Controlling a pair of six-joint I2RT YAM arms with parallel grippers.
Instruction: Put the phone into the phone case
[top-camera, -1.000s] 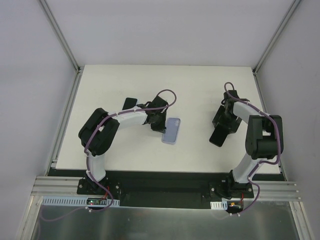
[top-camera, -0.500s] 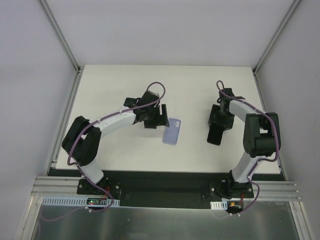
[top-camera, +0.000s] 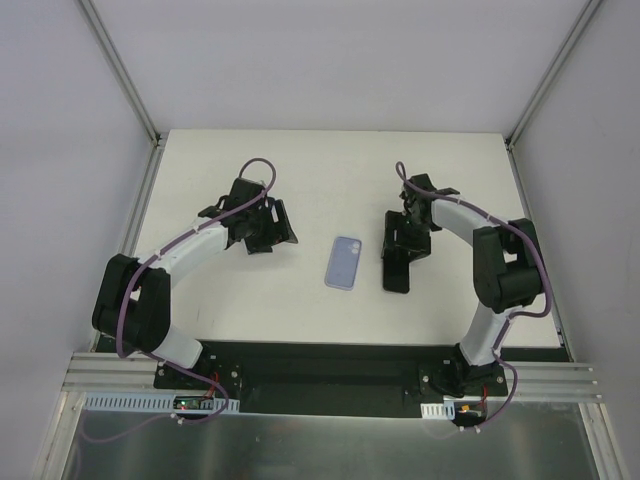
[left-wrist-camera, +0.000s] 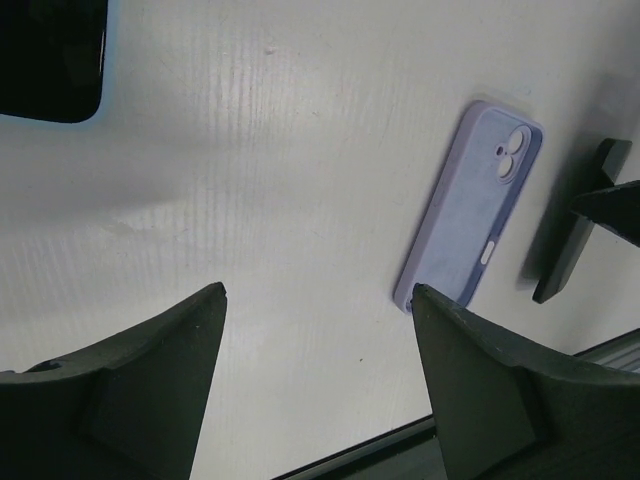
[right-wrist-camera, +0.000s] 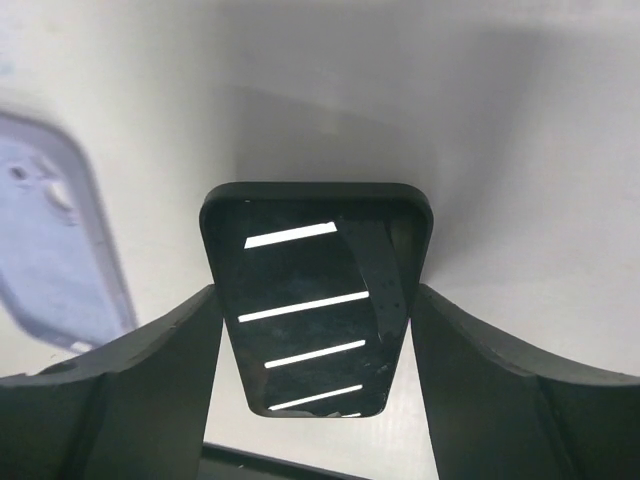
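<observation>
The lilac phone case (top-camera: 345, 262) lies flat on the white table, camera cutout at its far end; in the left wrist view the case (left-wrist-camera: 470, 205) shows its inner side up. My left gripper (top-camera: 268, 226) hovers to the case's left, open and empty (left-wrist-camera: 318, 292). A black phone (right-wrist-camera: 320, 300) with a glossy screen is clamped by its long edges in my right gripper (right-wrist-camera: 315, 290). From above, the phone (top-camera: 395, 272) hangs just right of the case, under the right gripper (top-camera: 402, 238).
A dark object with rounded corners (left-wrist-camera: 50, 55) lies on the table beyond my left fingers. The table's black front edge (top-camera: 330, 350) runs along the near side. Grey walls and metal frame posts (top-camera: 125, 80) surround the table.
My left gripper opened and drew back to the left, leaving the case on the table. My right gripper carried the phone leftward to beside the case.
</observation>
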